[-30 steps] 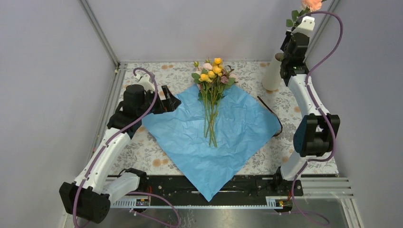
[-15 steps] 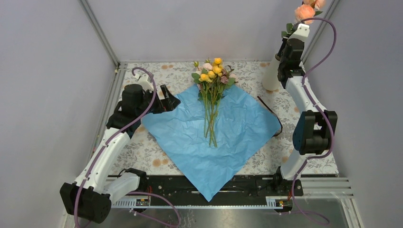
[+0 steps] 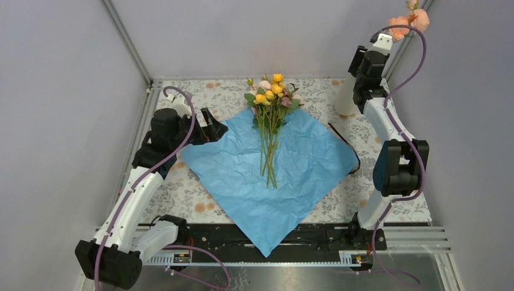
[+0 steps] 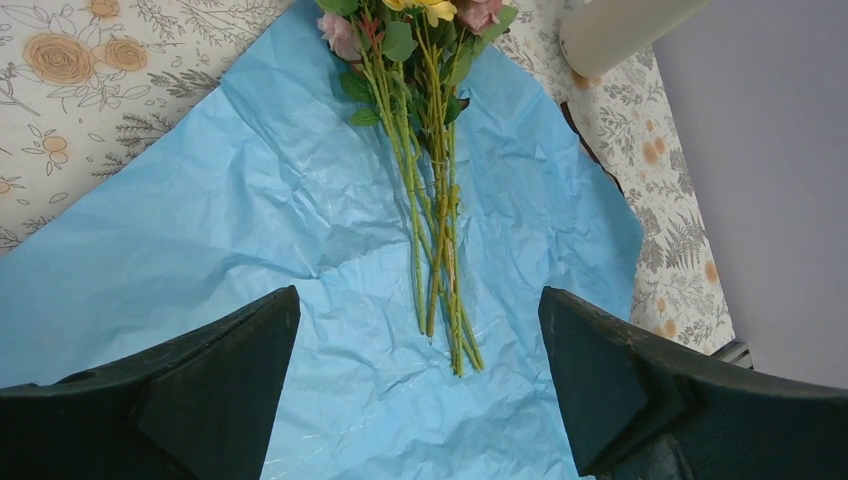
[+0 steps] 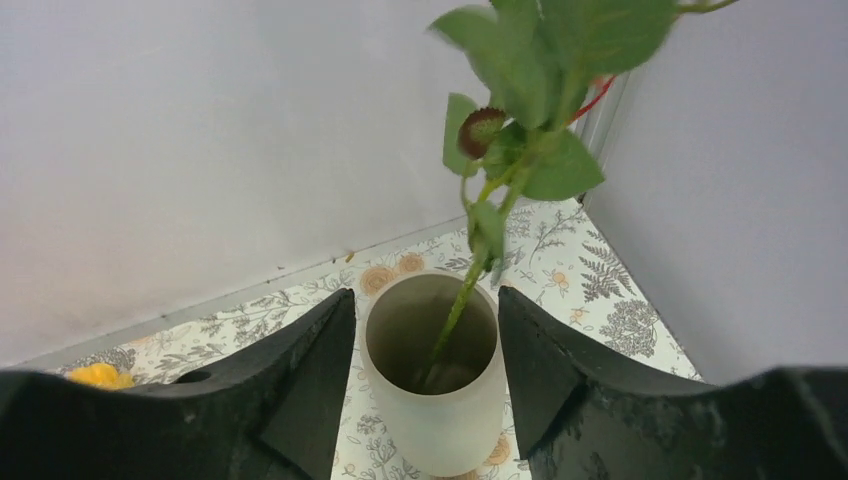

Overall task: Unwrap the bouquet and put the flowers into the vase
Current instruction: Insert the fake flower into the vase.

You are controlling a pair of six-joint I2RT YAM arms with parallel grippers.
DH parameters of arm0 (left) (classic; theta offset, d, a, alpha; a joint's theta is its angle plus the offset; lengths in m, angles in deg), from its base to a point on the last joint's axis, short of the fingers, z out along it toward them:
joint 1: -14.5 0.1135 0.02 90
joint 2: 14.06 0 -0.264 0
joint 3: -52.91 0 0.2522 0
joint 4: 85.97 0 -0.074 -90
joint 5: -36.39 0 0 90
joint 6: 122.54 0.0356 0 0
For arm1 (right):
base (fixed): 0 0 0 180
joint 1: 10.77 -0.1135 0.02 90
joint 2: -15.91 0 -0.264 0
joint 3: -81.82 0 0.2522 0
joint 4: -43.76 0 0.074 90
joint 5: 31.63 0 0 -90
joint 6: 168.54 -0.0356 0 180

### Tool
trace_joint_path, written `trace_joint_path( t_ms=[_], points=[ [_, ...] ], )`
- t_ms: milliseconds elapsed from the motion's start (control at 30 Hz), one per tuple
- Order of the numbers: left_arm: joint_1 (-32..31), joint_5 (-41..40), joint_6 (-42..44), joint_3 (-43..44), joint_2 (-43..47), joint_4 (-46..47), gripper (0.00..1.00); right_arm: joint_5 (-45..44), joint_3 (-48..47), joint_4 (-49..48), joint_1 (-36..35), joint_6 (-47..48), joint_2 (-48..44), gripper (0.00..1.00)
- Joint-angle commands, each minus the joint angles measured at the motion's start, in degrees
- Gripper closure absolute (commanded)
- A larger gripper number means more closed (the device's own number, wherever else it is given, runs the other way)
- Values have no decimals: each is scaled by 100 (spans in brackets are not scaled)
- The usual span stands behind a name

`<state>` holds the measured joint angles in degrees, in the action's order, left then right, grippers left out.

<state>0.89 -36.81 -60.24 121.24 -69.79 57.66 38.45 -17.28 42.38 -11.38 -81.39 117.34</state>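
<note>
Tall beige matte vase [image 3: 344,100] is seen at upper right of the top view, largely hidden behind the right arm [image 3: 388,127]. A green-stemmed peach rose [image 3: 400,24] is stood in it, bloom cut off in the wrist view. Right gripper [image 5: 425,300] is spread either side of the vase mouth, nothing gripped. The bunch of yellow and pink roses [image 3: 270,103] is laid on crinkled blue paper [image 3: 303,163], frame centre. Left gripper [image 4: 418,300] is spread wide, empty.

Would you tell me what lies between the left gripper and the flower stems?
Only bare, crinkled blue paper separates the left gripper from the stems, as the top external view shows.
</note>
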Motion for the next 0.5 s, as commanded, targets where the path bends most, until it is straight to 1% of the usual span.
trace_joint_path(
  t_ms=[0, 67, 133, 300, 467],
  points=[
    [50, 163, -42, 1, 185, 267, 3, 6, 76, 41, 25, -57, -307, 32],
    [51, 161, -42, -3, 216, 266, 3, 10, 120, 86, 25, -53, -373, 22],
    [60, 162, -42, -6, 243, 266, 3, 71, 167, 193, 25, -70, -457, 16],
    [69, 142, -33, -7, 281, 266, 3, 164, 500, 252, 23, -191, -827, 7],
    [85, 138, -34, -7, 339, 266, 2, 491, 806, 332, 25, -202, -1193, 5]
  ],
)
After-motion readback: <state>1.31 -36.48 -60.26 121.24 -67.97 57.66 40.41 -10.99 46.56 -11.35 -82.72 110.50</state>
